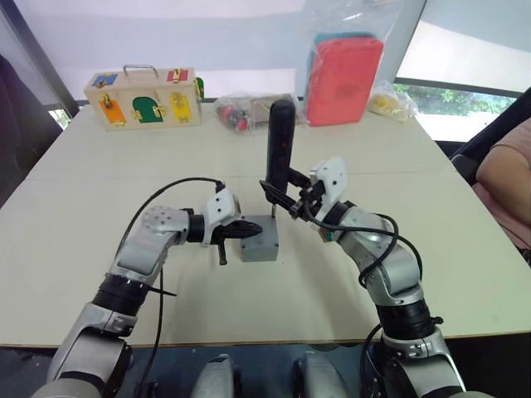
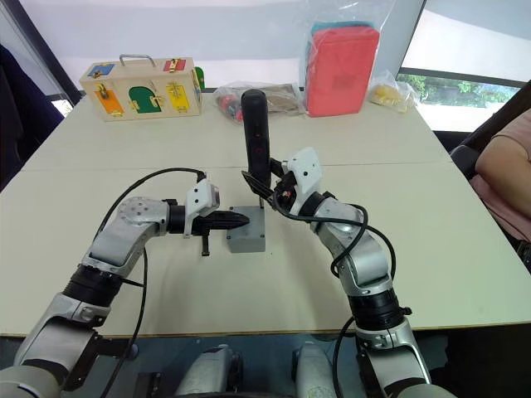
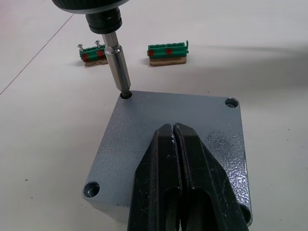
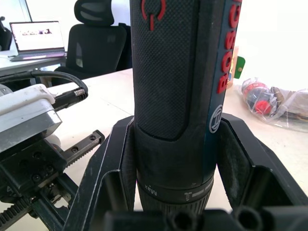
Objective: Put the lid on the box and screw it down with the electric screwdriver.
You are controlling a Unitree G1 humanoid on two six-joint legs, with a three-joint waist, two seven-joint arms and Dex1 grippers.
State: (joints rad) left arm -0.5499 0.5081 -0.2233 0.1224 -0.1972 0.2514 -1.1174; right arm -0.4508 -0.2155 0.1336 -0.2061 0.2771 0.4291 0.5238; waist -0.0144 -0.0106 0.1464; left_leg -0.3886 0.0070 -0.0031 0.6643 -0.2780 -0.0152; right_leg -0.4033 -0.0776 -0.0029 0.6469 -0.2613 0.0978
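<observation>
The grey lid (image 3: 159, 120) lies on top of the grey box (image 1: 259, 249) in the middle of the table. My left gripper (image 1: 249, 228) is shut, and its joined fingertips (image 3: 163, 144) rest on the lid's top. The black electric screwdriver (image 1: 280, 145) stands upright with my right gripper (image 1: 286, 195) shut around its lower body. Its metal bit (image 3: 117, 62) sits in the screw hole at one of the lid's far corners. The lid's other corner holes (image 3: 231, 102) show with nothing over them. The inside of the box is hidden.
Two green connector blocks (image 3: 167, 52) lie just to the right of the box. At the table's far edge are a wooden box with coloured latches (image 1: 145, 98), a bag of small parts (image 1: 245, 112), a red pouch in plastic (image 1: 344, 76) and a yellow bag (image 1: 392, 104). A person (image 1: 506, 182) sits at the right.
</observation>
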